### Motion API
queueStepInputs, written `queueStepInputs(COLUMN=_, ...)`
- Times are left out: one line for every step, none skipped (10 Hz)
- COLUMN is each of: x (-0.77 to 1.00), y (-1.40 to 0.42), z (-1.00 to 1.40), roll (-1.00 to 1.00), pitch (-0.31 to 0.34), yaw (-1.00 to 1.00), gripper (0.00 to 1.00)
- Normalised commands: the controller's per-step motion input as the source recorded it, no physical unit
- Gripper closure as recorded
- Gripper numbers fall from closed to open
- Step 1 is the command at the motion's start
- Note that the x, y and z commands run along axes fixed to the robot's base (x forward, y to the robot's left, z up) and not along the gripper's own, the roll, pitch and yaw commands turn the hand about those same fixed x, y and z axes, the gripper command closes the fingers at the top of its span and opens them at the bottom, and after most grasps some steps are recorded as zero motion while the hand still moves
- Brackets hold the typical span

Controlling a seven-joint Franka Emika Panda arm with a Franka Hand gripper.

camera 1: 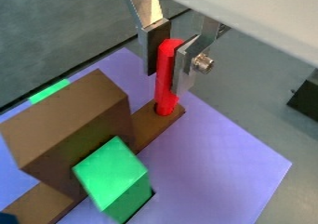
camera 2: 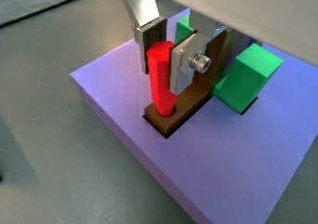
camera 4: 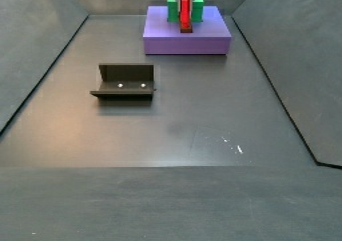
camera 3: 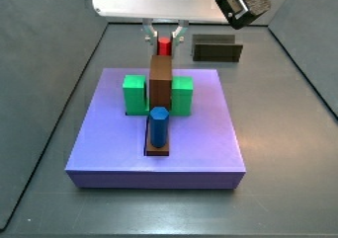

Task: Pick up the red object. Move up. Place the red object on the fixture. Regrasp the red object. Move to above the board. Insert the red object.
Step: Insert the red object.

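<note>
While the gripper [camera 1: 170,44] clamps the red object [camera 1: 165,74], its lower tip sits in the brown bar's [camera 1: 77,135] hole on the board [camera 2: 211,167].
Judged step: insertion; push straight down, peg upright, releasing only once seated. The fixture [camera 4: 124,82] stands well apart.

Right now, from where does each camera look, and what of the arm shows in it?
Wrist views: both ride above the gripper, looking down its fingers at the red object standing in the brown bar.
Side views: one faces the board closely; one looks across the floor past the fixture. All share the red object.
</note>
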Motion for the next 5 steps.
queueStepInputs(x=0.22, y=-0.01, z=0.20, roll=0.24, pitch=0.299, yaw=0.13, gripper=1.00)
queueStepInputs(x=0.15, y=-0.10, z=0.31, roll=0.26, pitch=0.324, yaw=0.10, gripper=1.00)
queueStepInputs(x=0.11, y=-0.19, z=0.12, roll=0.32, pitch=0.260, yaw=0.07, gripper=1.00)
queueStepInputs(x=0.03, y=-0.22, z=-0.01, roll=0.39, pitch=0.131, yaw=0.12, gripper=1.00)
queueStepInputs(x=0.00, y=-0.20, z=-0.12, roll=0.36, pitch=0.051, yaw=0.15, gripper=1.00)
